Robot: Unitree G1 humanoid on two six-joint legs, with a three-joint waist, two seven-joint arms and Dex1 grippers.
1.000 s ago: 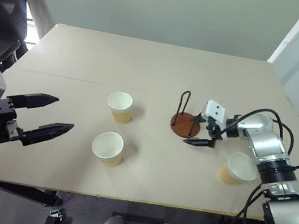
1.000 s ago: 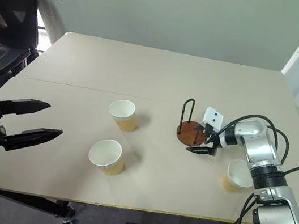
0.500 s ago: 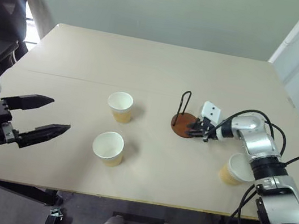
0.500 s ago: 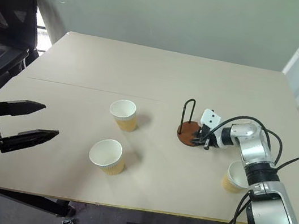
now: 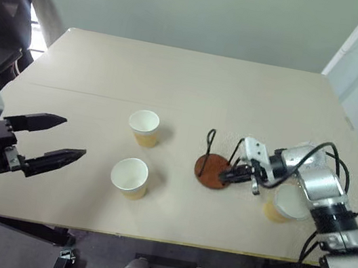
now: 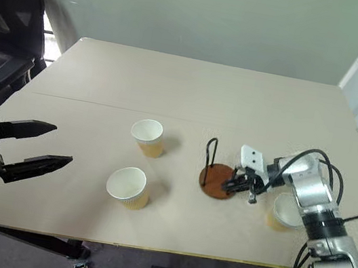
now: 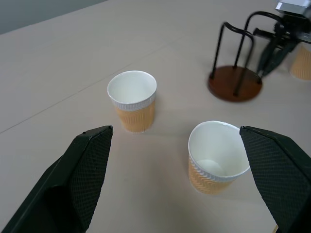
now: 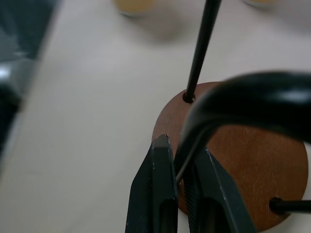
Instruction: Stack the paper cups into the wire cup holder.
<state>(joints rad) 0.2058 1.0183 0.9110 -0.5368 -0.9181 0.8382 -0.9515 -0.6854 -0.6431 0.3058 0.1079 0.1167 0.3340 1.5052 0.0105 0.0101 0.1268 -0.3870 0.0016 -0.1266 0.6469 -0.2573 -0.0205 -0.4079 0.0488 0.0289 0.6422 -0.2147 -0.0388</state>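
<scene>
Our right gripper (image 8: 181,160) pinches a wire loop of the cup holder (image 5: 213,170) – probably to drag it nearer the cups (image 5: 129,176); our left gripper (image 5: 55,135) hangs spread, waiting.

I see three paper cups (image 5: 143,126), all upright and mouth-up on the counter (image 5: 174,78), tan-yellow outside, white inside. Two sit near each other left of centre (image 5: 130,177); the third (image 5: 285,205) stands apart on the right. Wire cup holder (image 5: 212,170) between them: reddish-brown disc base, black wire loops upright, no cup in it. Right pincer (image 8: 181,180) is clamped on one of its wires.
</scene>
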